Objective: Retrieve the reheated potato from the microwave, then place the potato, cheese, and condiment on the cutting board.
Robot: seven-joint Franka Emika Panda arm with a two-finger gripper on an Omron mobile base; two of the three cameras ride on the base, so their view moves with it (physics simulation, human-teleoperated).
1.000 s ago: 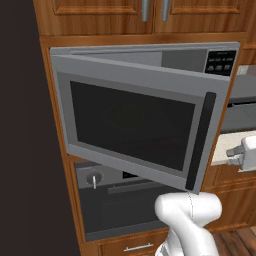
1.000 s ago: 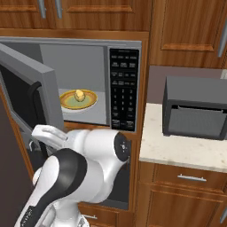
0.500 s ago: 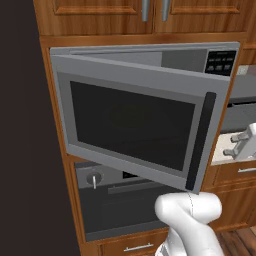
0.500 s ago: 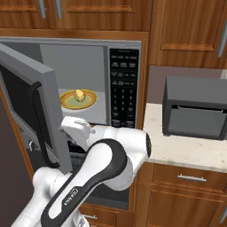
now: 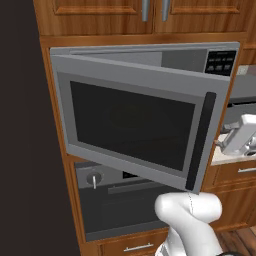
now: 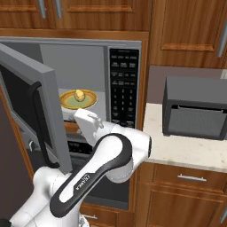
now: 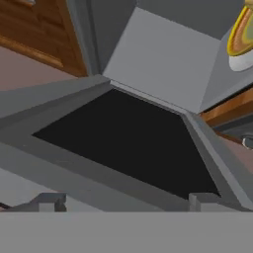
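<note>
Grey steel took up most of what I saw: one microwave [image 6: 88,88], its one door [image 5: 135,125] swung partly open across the middle of the left base view, with one black handle [image 5: 200,142] down the door's right edge. In the right base view I counted one potato [image 6: 79,95], a pale lump sitting on one yellow plate [image 6: 66,101] inside the cavity, left of centre in the frame. One black keypad panel [image 6: 123,84] stood just right of the cavity. My gripper [image 6: 84,122] sat just below and in front of the plate at the cavity's mouth, apart from the potato. In the hand view the two fingertips [image 7: 49,200] rose at the bottom edge, spread about as wide as they go, with nothing between them; the plate's yellow rim [image 7: 238,34] showed at the upper right. One dark toaster oven [image 6: 195,106] rested on the pale counter [image 6: 186,150] at the right of the right base view. One lower oven [image 5: 115,200] with one knob [image 5: 93,178] sat under the microwave.
</note>
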